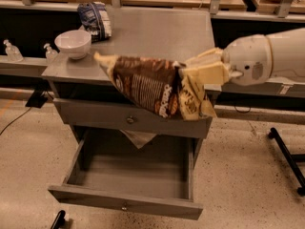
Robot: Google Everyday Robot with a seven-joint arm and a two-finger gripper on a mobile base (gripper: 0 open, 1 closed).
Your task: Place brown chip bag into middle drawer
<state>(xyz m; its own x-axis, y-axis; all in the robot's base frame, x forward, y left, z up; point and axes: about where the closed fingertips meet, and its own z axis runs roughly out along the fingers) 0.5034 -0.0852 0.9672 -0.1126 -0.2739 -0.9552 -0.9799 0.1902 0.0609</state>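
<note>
The pincer (203,69) grips the chip bag (147,87) by one end, holding it above the open drawer (124,204) below.

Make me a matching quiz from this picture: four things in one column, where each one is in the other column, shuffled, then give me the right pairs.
Things
1. glossy brown and cream chip bag
2. round white bowl
3. crumpled blue-and-white bag
4. gripper

Places
A. back of the grey cabinet top
B. at the right, clamped on the chip bag's cream end
C. front left of the cabinet top
D. held in the air over the pulled-out grey wooden drawer

Pairs: 1-D, 2-C, 3-A, 4-B
</note>
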